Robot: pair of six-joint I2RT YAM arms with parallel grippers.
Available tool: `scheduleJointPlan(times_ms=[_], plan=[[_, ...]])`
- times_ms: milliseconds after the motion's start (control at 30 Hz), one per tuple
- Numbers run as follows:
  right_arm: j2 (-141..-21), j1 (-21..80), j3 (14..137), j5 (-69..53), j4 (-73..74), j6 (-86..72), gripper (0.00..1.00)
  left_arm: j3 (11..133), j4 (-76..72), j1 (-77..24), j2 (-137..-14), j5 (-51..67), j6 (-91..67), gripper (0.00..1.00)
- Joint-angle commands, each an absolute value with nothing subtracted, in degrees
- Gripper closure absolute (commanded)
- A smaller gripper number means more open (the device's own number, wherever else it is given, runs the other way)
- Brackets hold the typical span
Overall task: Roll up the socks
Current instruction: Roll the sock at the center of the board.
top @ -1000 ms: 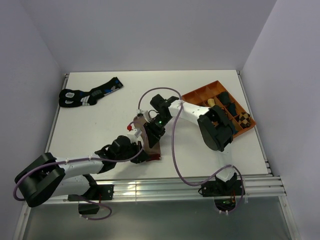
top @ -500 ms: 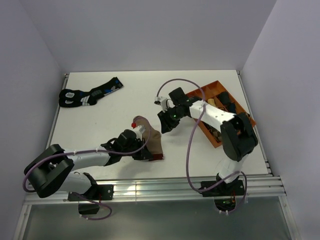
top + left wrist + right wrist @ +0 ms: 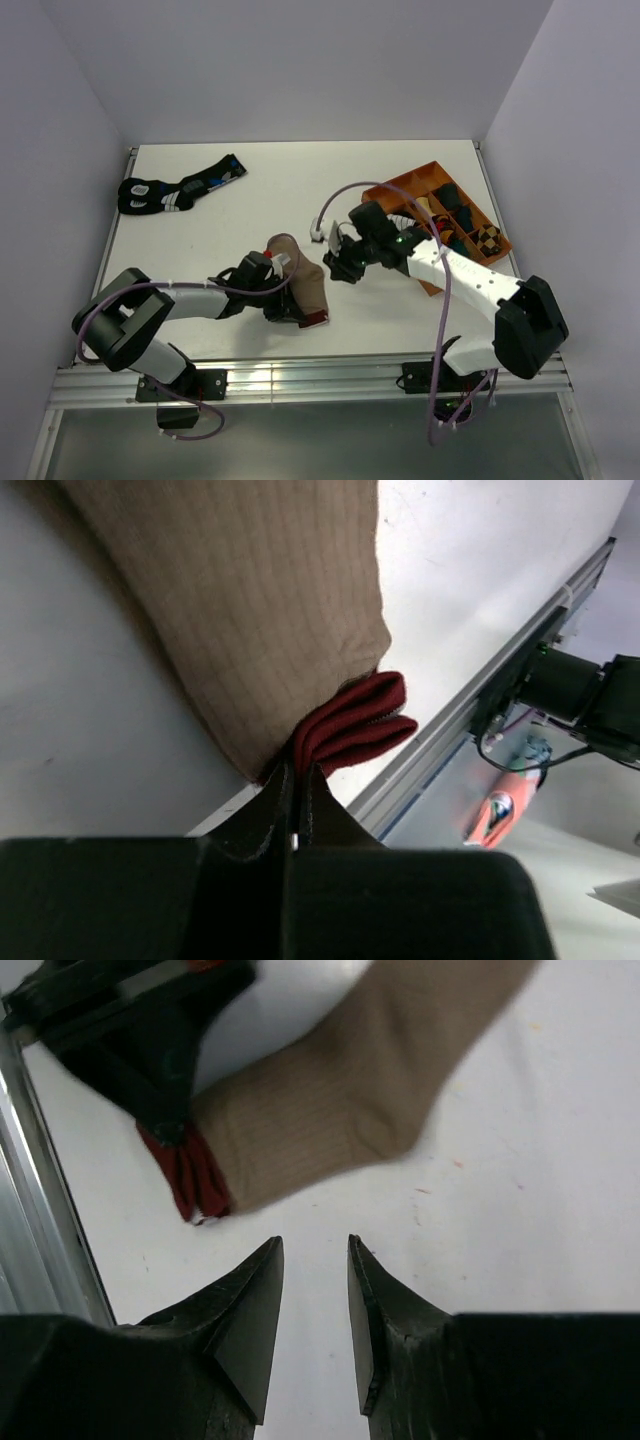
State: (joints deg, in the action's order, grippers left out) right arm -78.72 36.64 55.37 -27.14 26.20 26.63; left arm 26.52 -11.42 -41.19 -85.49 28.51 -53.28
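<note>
The tan-brown sock [image 3: 306, 283] lies on the white table, its maroon cuff [image 3: 316, 319] at the near end. My left gripper [image 3: 283, 306] is shut on that cuff; the left wrist view shows the jaws [image 3: 297, 780] pinching the folded maroon cloth [image 3: 352, 723] below the tan fabric [image 3: 250, 610]. My right gripper [image 3: 341, 266] is open and empty, hovering just right of the sock. Its wrist view shows the fingertips [image 3: 315, 1250] apart over bare table, with the sock [image 3: 340, 1100] ahead. The white sock with black stripes is in the orange tray, partly hidden behind my right arm.
A pair of black socks with blue and white marks [image 3: 175, 190] lies at the far left. An orange divided tray [image 3: 395, 184] with rolled bundles stands at the right, behind my right arm. The table's near edge rail [image 3: 330, 375] runs close to the cuff.
My right gripper has left the sock and drawn back to the right, now open and empty. My left gripper keeps hold of the cuff and has shifted slightly right.
</note>
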Motion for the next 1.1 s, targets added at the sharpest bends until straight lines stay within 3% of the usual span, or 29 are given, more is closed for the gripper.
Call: scheduleJointPlan(times_ms=[0,300,1067], plan=[[-73.7,42.8,49.8,-24.5,22.6,35.1,0.61,29.9,-10.2,-40.8,-86.9,33.5,-54.7,1.00],[-69.9,54.1,41.8,-22.2,19.8,44.6,0.59,31.9,-9.8,-38.9,-90.4,38.4,-56.3,1.00],[-78.4,64.4,37.9,-16.4,13.0,49.7,0.61,33.4,-11.6,-38.4,-95.4,41.4,-57.7,1.00]])
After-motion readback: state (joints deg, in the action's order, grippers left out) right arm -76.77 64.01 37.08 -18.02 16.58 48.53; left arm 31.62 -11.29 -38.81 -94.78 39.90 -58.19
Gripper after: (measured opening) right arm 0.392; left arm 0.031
